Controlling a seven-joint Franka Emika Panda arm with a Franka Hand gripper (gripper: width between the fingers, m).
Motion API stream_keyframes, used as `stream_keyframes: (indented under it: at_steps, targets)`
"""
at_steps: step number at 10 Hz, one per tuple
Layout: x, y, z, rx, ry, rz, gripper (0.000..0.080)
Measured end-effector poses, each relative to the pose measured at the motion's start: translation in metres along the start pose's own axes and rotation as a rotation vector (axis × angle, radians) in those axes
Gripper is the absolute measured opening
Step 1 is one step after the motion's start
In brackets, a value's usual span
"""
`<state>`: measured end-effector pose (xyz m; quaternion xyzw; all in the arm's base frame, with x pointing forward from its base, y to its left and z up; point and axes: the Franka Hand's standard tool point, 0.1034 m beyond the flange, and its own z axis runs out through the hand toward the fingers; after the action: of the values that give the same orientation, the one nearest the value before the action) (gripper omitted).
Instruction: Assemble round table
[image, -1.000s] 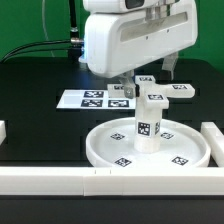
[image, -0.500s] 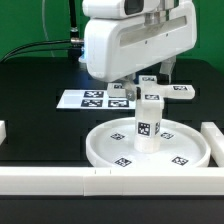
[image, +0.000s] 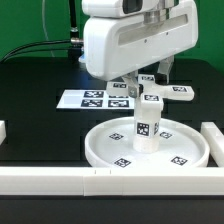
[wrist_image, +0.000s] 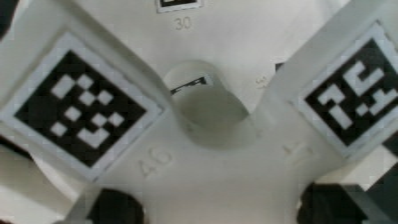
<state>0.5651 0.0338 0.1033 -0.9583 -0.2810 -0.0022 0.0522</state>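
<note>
The round disc (image: 101, 150) lies at the front with the short cylinder leg (image: 148, 122) standing upright on its hub. The cross-shaped foot (image: 170, 93) is on top of the leg, under the arm's big white head. My gripper (image: 147, 86) is shut on the foot. In the wrist view the foot (wrist_image: 199, 150) fills the picture, with two tags and the notch between two of its arms. One arm of it runs between my dark fingertips (wrist_image: 118, 206), and my gripper (wrist_image: 231, 206) straddles it. The foot is clear of the table.
The marker board (image: 88, 99) lies flat at the back, to the exterior view's left of the foot. White border blocks run along the front (image: 45, 180) and stand at the exterior view's right (image: 213, 136) and left (image: 3, 131). Cables trail at the back left.
The gripper has closed on the foot. The disc and leg have shifted very slightly left in the exterior view.
</note>
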Motion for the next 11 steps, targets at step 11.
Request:
stream_keyframes:
  at_steps: [11]
  targets:
    - [-0.002, -0.0042, -0.0001, 0.076, 0.095, 1.035, 0.0432]
